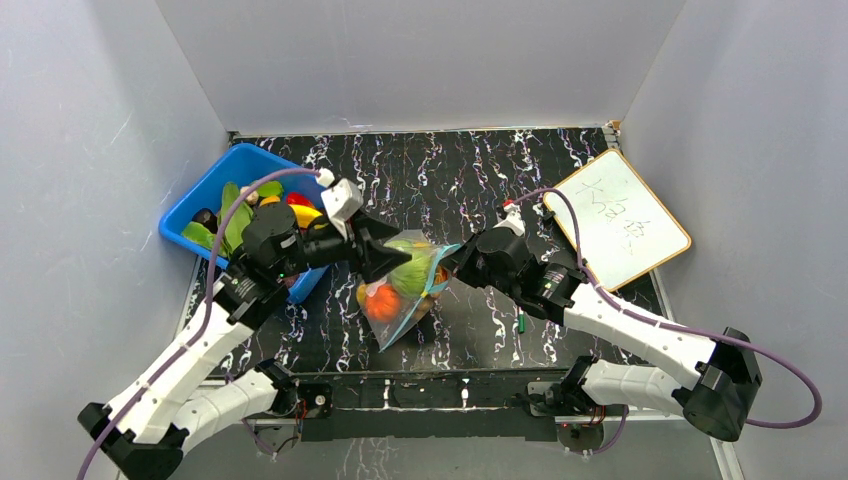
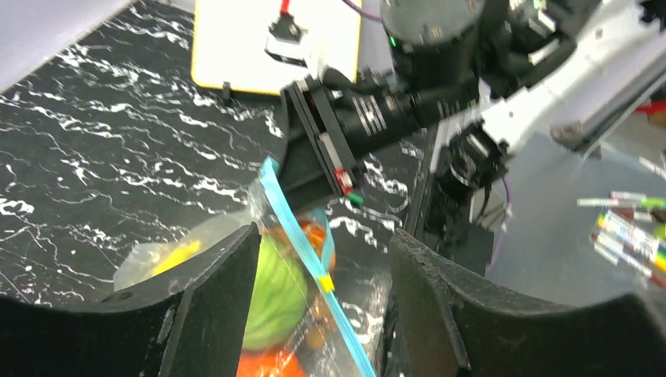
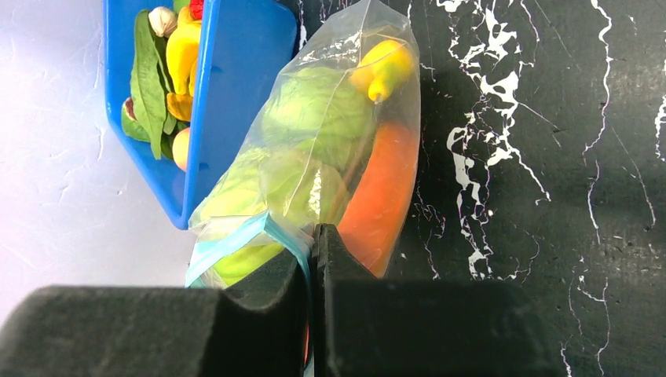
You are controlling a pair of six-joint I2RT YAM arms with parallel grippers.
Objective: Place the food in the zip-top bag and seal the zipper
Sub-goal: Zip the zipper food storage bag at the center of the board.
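Finds the clear crinkly zip-top bag (image 1: 405, 285) mid-table, full of green, orange and yellow toy food (image 3: 314, 118). From the right wrist, shows the right gripper (image 3: 314, 236) clamped on the thin teal-blue zipper (image 3: 236, 234); from the left wrist, the left gripper (image 2: 323, 236) parted astride that strip. Behind, shows more pieces in a blue plastic bin (image 1: 232, 160).

Bright, even light, glare on zip-top bag (image 3: 314, 141)
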